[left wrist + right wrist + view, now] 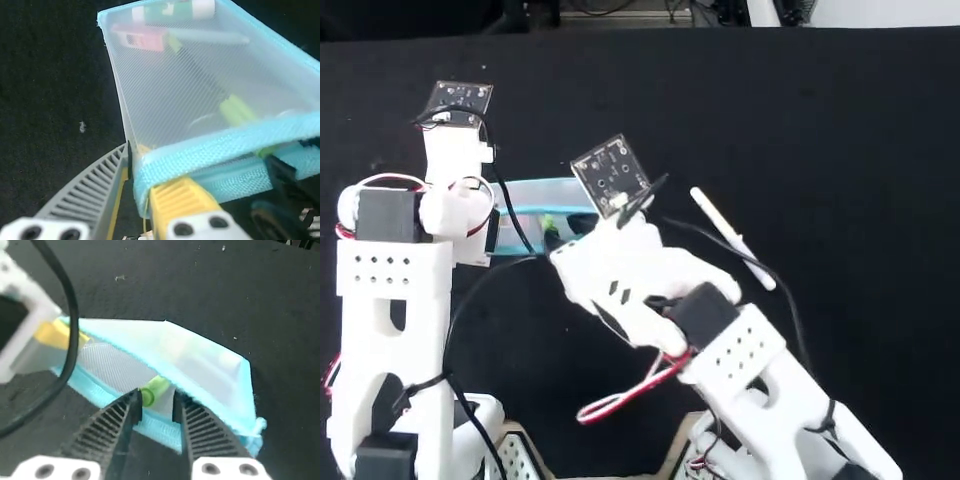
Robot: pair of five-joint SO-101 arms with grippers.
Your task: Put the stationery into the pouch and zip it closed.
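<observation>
Your pouch lies between the arms, stationery inside. Marker in its mouth, between right gripper fingers. Left gripper on its corner. Pen lies right of it, apart.

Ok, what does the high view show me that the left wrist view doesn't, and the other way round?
Only the high view: a white pen lying on the table, outside the pouch and apart from it. Only the left wrist view: what is already inside, seen through the mesh, including a pink item and a teal pen, plus the left gripper clamped on the pouch's corner. Both share the light blue pouch and the black table.
</observation>
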